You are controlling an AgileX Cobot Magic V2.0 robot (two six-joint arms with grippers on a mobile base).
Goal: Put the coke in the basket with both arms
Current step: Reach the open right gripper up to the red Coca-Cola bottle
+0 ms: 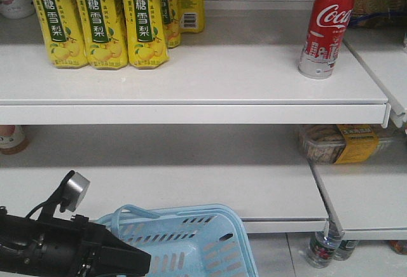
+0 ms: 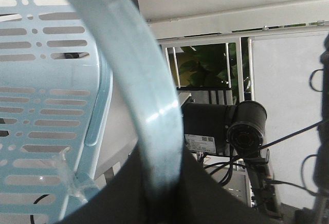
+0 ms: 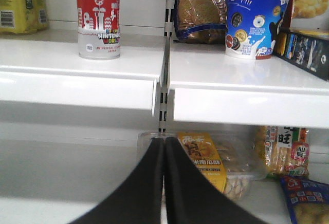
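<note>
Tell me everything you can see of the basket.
The basket is pale blue plastic, glossy, with rows of slots and small round holes in its walls. It sits upright, mouth open, low in front of the lower shelf, partly cut off by the frame. Nothing shows in the visible part of its inside. One broad handle runs into the left gripper, which looks closed on it. Whether it rests on anything cannot be told.

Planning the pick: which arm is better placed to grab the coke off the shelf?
Right. The right gripper, empty and shut, faces the shelves near the coke; the left gripper is busy holding the basket by its handle.
</note>
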